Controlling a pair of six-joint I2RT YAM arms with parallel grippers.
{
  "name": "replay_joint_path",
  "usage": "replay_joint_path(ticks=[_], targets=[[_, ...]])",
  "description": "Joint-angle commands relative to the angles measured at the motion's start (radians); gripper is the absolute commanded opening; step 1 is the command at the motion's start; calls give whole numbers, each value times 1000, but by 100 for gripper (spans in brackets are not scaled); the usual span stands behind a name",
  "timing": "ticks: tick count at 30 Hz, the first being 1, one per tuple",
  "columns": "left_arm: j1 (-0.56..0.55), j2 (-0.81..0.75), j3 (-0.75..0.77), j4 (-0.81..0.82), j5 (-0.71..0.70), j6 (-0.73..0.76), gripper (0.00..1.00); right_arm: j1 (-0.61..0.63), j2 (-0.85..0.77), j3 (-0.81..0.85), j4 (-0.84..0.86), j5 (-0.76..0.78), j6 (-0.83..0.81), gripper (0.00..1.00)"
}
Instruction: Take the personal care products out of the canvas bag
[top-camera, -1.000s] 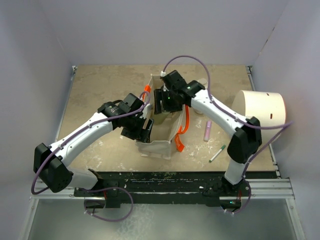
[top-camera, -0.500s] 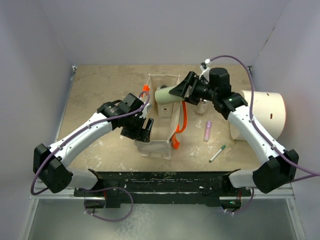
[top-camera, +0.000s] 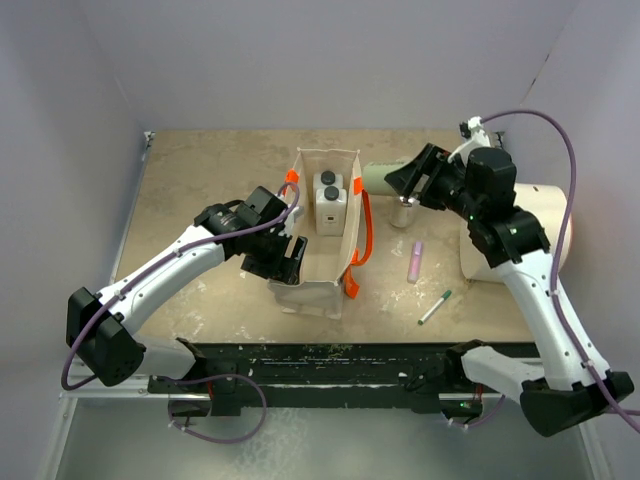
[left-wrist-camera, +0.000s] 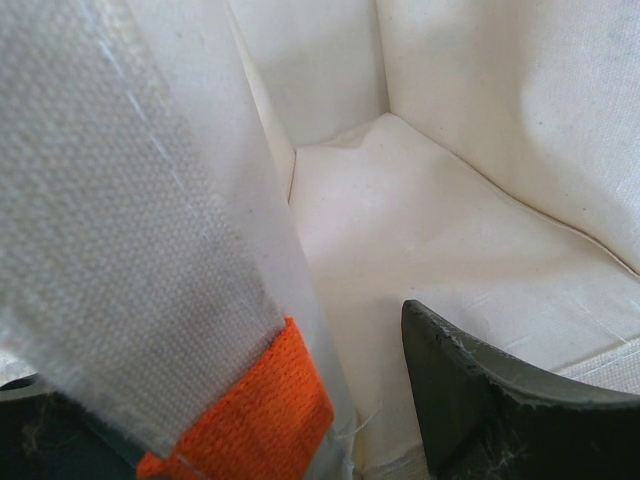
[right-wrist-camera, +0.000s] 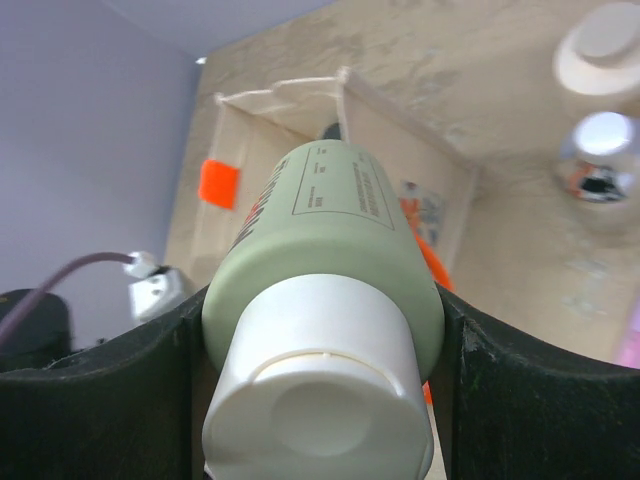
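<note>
The canvas bag (top-camera: 315, 290) stands upright mid-table with orange handles. Two white bottles with black caps (top-camera: 329, 196) stand inside at its far end. My right gripper (top-camera: 405, 180) is shut on the olive-beige cylinder (top-camera: 375, 178) and holds it on its side in the air, just right of the bag. In the right wrist view its cream cap (right-wrist-camera: 320, 400) faces the camera, with the bag (right-wrist-camera: 290, 95) beyond. My left gripper (top-camera: 285, 258) is open around the bag's left wall. In the left wrist view one finger (left-wrist-camera: 480, 390) is inside the bag beside the orange strap (left-wrist-camera: 250, 420).
A large white cylinder (top-camera: 520, 225) lies at the right edge. A small bottle with a shiny top (top-camera: 403, 212) stands right of the bag, and a pale-capped one (right-wrist-camera: 605, 45) stands beyond it. A pink tube (top-camera: 414, 262) and a green pen (top-camera: 434, 307) lie at the front right.
My right gripper has lifted the olive-beige cylinder out of the bag and carried it to the right. The two white bottles in the bag now show. The left arm has held still.
</note>
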Motion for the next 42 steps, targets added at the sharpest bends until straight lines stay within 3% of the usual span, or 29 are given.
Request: replay_joint_path(ticks=[1, 9, 12, 20, 35, 40, 42], targets=[[0, -11, 19, 19, -1, 5, 82, -4, -83, -77, 29, 168, -118, 0], [0, -12, 5, 25, 4, 10, 82, -4, -35, -207, -53, 221, -169, 0], [-1, -9, 6, 25, 3, 15, 82, 1, 68, -172, -87, 228, -252, 0], [0, 5, 12, 37, 10, 12, 82, 5, 292, -84, -72, 292, -286, 0], [0, 23, 45, 6, -16, 33, 82, 5, 489, 0, -49, 390, -324, 0], [-1, 31, 50, 1, -26, 46, 82, 6, 524, 8, -48, 389, -321, 4], [0, 32, 51, -1, -31, 50, 82, 5, 530, 2, -44, 382, -321, 15]])
